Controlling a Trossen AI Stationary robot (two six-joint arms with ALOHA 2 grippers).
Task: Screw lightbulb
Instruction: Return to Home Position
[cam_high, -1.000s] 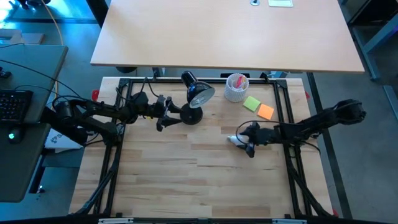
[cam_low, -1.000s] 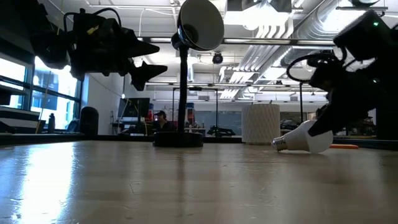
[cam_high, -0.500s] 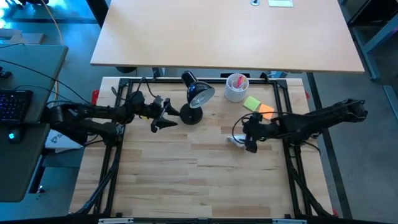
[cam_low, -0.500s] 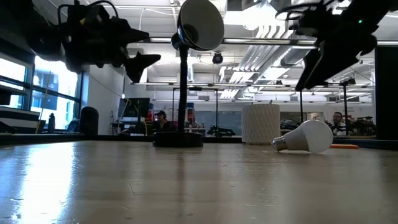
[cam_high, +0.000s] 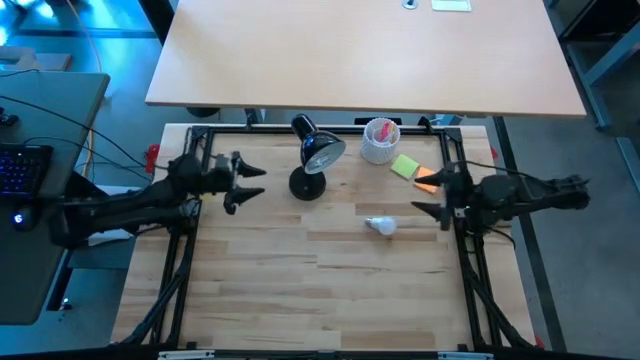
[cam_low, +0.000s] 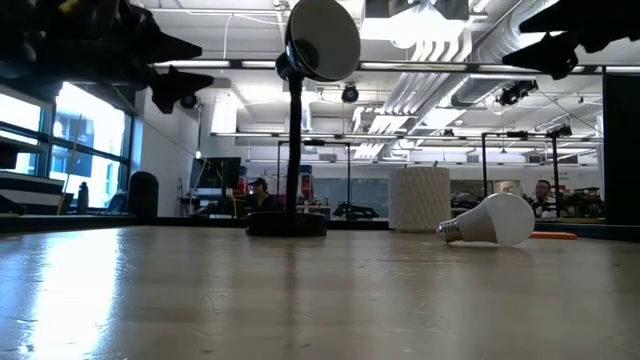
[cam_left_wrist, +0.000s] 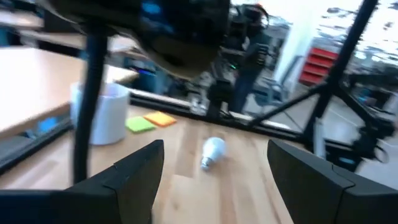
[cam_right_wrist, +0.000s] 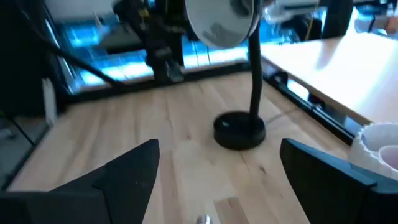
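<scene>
Robotics lab in open industrial hall: exposed ceiling ducts (cam_low: 495, 45), tall windows (cam_low: 85, 140), metal-framed wooden counter (cam_high: 300, 270), computer keyboard (cam_high: 20, 170) beside, person (cam_low: 258, 188) far behind.

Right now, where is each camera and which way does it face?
High: overhead, facing down; left gripper, right gripper and arms.
Low: tabletop height, facing the room; grippers up top.
Left wrist: on left arm, facing the lightbulb past its fingers.
Right wrist: on right arm, facing the desk lamp past its fingers.
High and low share lightbulb and desk lamp.
</scene>
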